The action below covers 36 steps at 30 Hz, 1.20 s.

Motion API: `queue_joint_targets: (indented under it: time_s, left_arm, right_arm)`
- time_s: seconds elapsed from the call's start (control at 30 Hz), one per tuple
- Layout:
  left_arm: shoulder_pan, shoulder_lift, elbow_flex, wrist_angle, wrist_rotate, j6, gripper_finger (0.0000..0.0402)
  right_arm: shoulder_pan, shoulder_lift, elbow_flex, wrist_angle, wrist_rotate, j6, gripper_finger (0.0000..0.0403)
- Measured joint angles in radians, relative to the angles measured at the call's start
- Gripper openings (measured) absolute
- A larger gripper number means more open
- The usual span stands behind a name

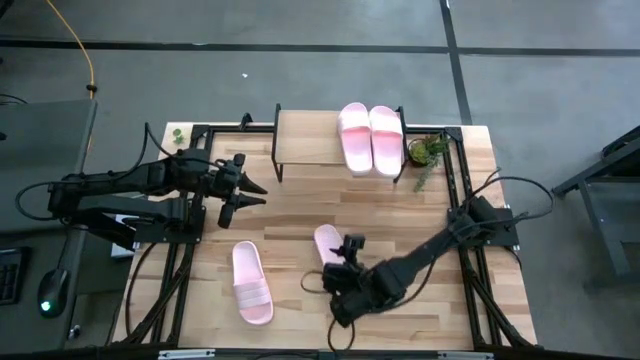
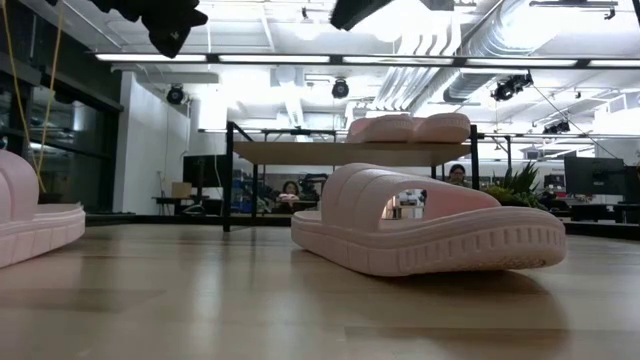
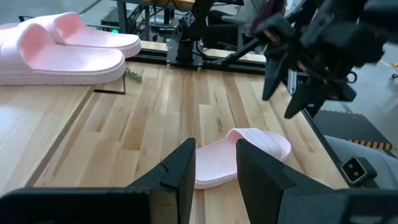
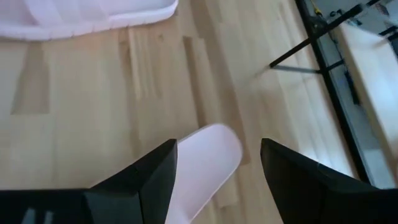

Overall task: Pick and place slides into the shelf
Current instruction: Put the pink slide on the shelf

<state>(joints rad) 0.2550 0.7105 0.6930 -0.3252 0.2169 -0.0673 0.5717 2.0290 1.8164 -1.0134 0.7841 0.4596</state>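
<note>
Two pale pink slides (image 1: 370,138) lie side by side on the right half of the shelf (image 1: 305,140) at the table's far edge. Two more rest sole-down on the table: one near the front left (image 1: 252,284), one at the middle (image 1: 326,240), its near part hidden under my right arm. My right gripper (image 1: 338,280) hovers open above that middle slide (image 4: 208,155), fingers slanting down on either side of its far end without touching. My left gripper (image 1: 248,197) hangs mostly closed in the air at the table's left, nothing between its fingers (image 3: 180,171).
A small potted plant (image 1: 428,152) stands by the shelf's right end. The shelf's left half (image 1: 295,148) is bare wood. Black frame rails (image 1: 455,180) run along the table's sides. The low view shows people (image 2: 290,188) far off in the room.
</note>
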Motion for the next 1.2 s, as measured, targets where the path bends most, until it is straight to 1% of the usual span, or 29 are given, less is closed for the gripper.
queue_joint_targets:
  time_s: [0.43,0.7,0.83,1.2]
  left_arm:
    - [0.0,0.001,0.0,-0.008,0.003,-0.02,0.0101]
    - [0.0,0.001,0.0,0.009,0.003,-0.019,0.0101]
    - [0.0,0.0,0.0,0.017,0.003,-0.019,0.0101]
    - [0.0,0.001,0.0,0.012,0.003,-0.017,0.0101]
  right_arm:
    - [0.139,0.111,0.0,-0.075,0.037,0.219,0.0222]
    - [0.178,0.167,0.0,-0.151,0.049,0.32,0.0222]
    - [0.188,0.194,0.0,-0.165,0.047,0.351,0.0222]
    - [0.202,0.255,0.0,-0.173,0.032,0.35,0.0222]
